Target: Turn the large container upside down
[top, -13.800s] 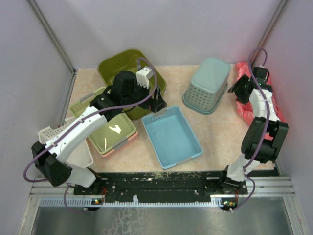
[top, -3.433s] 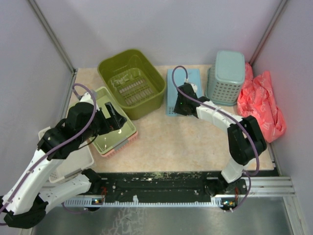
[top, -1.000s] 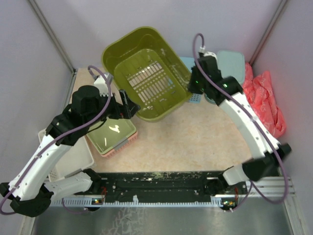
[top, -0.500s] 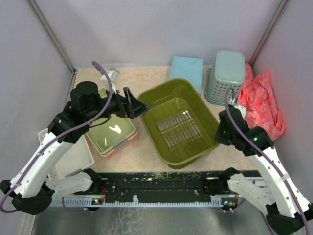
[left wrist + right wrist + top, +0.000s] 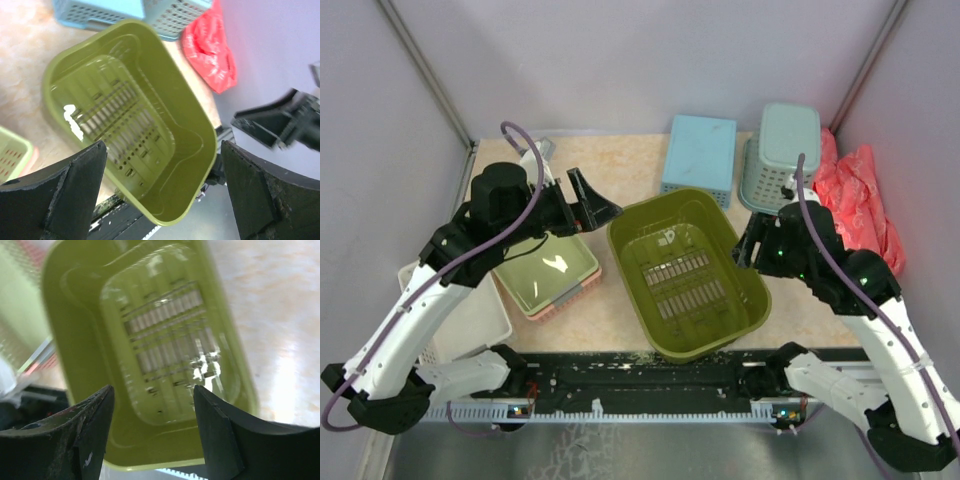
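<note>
With the large container (image 5: pixel 688 270) mouth-up by the middle of the near edge of the table (image 5: pixel 625 160), and left end effector (image 5: pixel 162 145) and right end effector (image 5: pixel 152 390) both spread wide, empty: likely to skid off that edge if levered by one rim.

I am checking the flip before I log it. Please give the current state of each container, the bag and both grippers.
Deep olive-green plastic tub: upright, opening up, held by neither gripper.
Light-blue plastic tray: upside down.
Teal mesh basket: upside down.
Shallow pale-green tray: upright, on a pink tray.
Red plastic bag: crumpled.
Left gripper: open, empty.
Right gripper: open, empty.
</note>
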Available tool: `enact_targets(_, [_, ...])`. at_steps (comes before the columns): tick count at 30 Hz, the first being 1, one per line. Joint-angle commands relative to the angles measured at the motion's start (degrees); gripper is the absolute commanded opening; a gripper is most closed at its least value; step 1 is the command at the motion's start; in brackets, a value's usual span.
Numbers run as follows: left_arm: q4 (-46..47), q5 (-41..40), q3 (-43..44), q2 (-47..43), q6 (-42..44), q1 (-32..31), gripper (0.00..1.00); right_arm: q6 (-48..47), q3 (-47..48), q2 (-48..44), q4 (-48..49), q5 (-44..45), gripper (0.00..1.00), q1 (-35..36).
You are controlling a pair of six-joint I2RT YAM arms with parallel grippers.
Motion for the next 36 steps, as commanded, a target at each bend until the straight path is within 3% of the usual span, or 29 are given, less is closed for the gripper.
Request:
enact_targets(1, [-7.29,1.50,-0.57,1.93,-3.08,10.04,0.99,5.61,0.91,4.48,8.56,4.12,0.66,18.51])
enact_targets(4, [-6.12,8.82,-3.51,0.98,-1.86,20.87,0.99,9.34,3.56,14.65,9.36,14.14,0.68,34.31])
enact_targets(8, [-8.70,9.95,-3.11,0.55,0.30,28.20,0.99,9.85,10.30,28.85,5.63,19.00,0.74,44.81])
enact_targets(11, [-8.38,10.92,-6.16,-1.17,-0.11,30.35,0.99,9.41,10.72,34.19,6.51,18.97,0.75,47.20])
enact_targets(15, [-8.41,10.16,-9.57,-3.88,0.62,32.05,0.99,8.87,2.67,36.30,13.58,17.06,0.73,48.09])
enact_targets(16, [-8.39,10.29,-9.97,-4.29,0.67,32.48,0.99,9.25,1.10,36.86,14.28,16.66,0.69,48.16])
enact_targets(18, [-8.01,11.08,-10.30,-4.78,0.82,32.89,0.99,10.46,0.71,38.07,13.70,16.60,0.51,48.25])
enact_targets(22, [-6.38,11.83,-9.25,-5.60,2.25,32.94,0.99,9.80,6.09,36.01,11.73,17.64,0.00,47.99])
enact_targets(25, [-4.90,13.05,-7.67,-5.96,2.98,32.94,0.99,8.66,13.60,34.16,8.25,16.07,0.00,45.12])
enact_targets(28, [-2.28,16.05,-6.63,-6.09,3.50,32.93,0.99,7.26,18.09,29.68,11.23,8.71,0.00,40.09])
enact_targets(32, [-1.58,17.28,-2.79,-6.00,7.36,32.93,0.99,10.56,16.13,21.73,20.89,-6.91,0.00,31.43])
enact_targets(36, [-1.51,19.22,3.01,-5.27,9.03,32.92,0.99,17.09,7.56,14.54,34.46,-18.92,0.00,24.05])
